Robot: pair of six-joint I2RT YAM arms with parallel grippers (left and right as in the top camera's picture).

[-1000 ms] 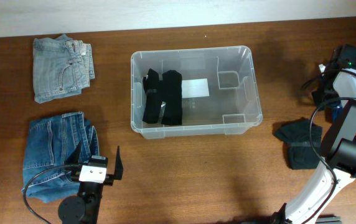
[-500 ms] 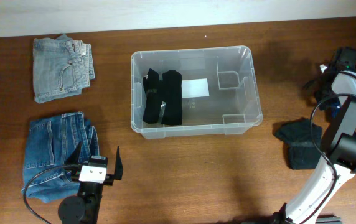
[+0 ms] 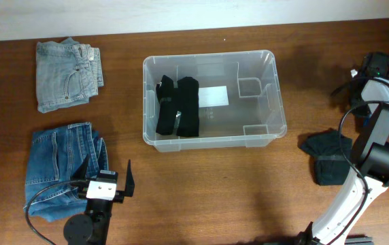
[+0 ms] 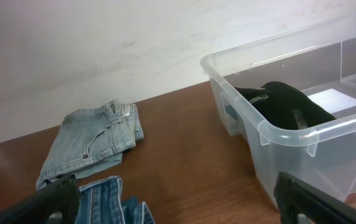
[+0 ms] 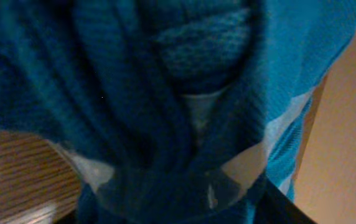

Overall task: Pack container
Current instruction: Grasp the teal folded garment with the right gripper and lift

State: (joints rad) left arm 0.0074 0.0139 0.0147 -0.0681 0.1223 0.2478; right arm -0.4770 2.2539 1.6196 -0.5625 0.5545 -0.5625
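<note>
The clear plastic container point(image 3: 211, 141) stands mid-table, its rim point(image 4: 302, 134) close on the right in the left wrist view. Two folded black garments point(image 3: 178, 107) lie in its left half, beside a white label; the same black garments point(image 4: 284, 102) show over the rim. My left gripper point(image 3: 107, 171) rests open near the front left, with bare wood and the edge of the darker jeans showing between its jaws point(image 4: 181, 208). My right gripper point(image 3: 366, 109) reaches down at the far right edge. Its wrist view is filled by a blue knit bundle point(image 5: 165, 93) bound with clear tape, which sits between the jaws point(image 5: 178, 205).
Folded light jeans point(image 3: 67, 83) lie at the back left, also seen as light jeans point(image 4: 91, 143). Darker jeans point(image 3: 65, 167) lie just left of my left gripper, their edge point(image 4: 112, 199) at its left finger. A dark cloth bundle point(image 3: 327, 156) lies right of the container.
The right gripper has shifted slightly at the table's right edge and its jaws have closed in on the blue bundle. The left arm and the container have not moved.
</note>
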